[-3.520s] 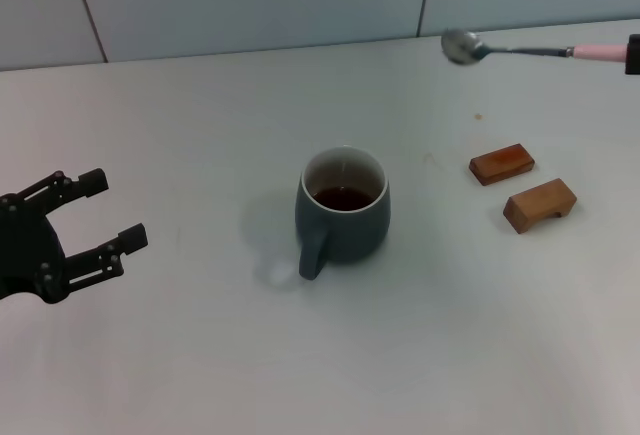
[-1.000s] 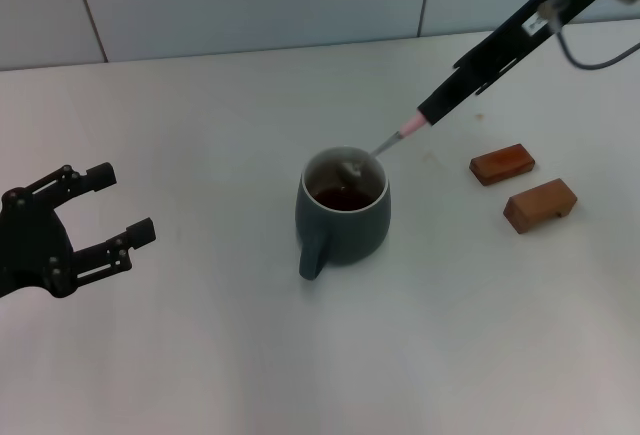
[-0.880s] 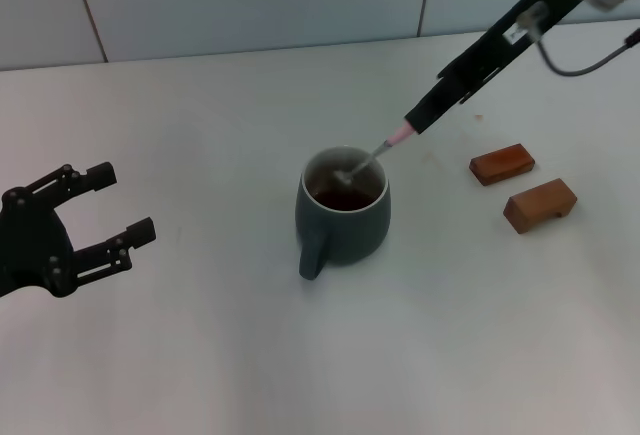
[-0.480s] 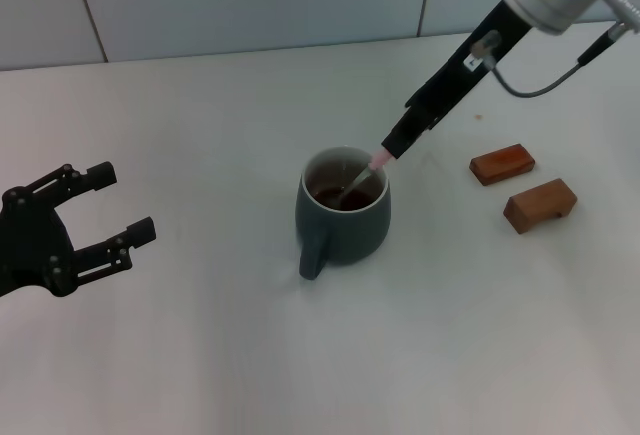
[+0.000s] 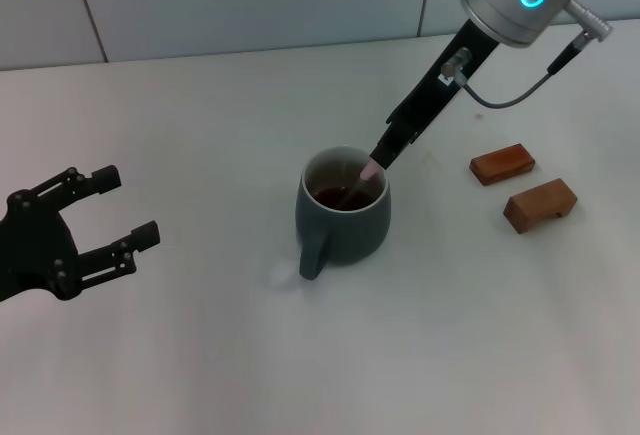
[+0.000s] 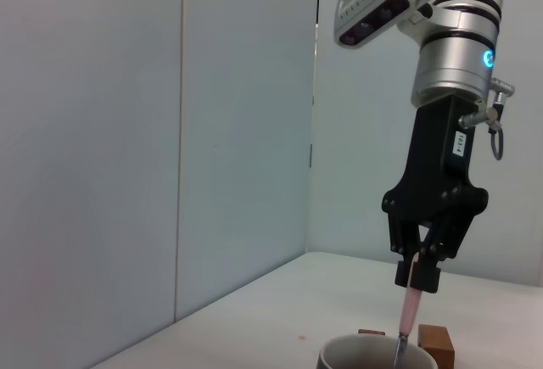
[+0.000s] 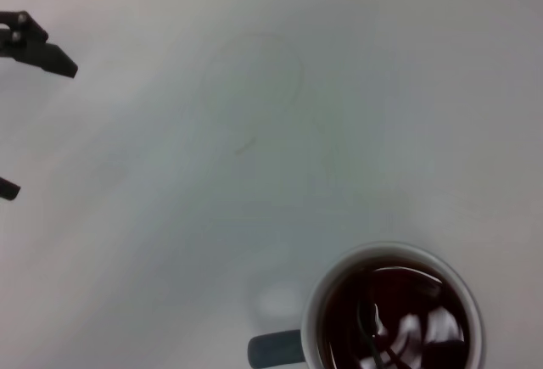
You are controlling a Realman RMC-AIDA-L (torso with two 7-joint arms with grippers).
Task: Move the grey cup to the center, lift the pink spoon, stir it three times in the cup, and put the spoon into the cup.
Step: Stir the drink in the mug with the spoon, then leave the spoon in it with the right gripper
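The grey cup point(image 5: 343, 214) stands near the middle of the table with its handle toward me and dark liquid inside. It also shows in the right wrist view point(image 7: 392, 318) and its rim in the left wrist view point(image 6: 373, 354). My right gripper point(image 5: 384, 155) is shut on the pink spoon point(image 5: 367, 171), just above the cup's far right rim. The spoon's bowl end is down in the liquid. The left wrist view shows the pink handle point(image 6: 410, 310) hanging steeply from the gripper point(image 6: 422, 277). My left gripper point(image 5: 122, 213) is open and empty at the far left.
Two brown wooden blocks point(image 5: 502, 163) point(image 5: 540, 203) lie to the right of the cup. A wall of pale panels point(image 5: 250, 0) runs along the table's far edge.
My right arm has come in from the far right and lowered the spoon into the cup. The handle has tilted steeper and moved closer over the rim. The left arm stays put.
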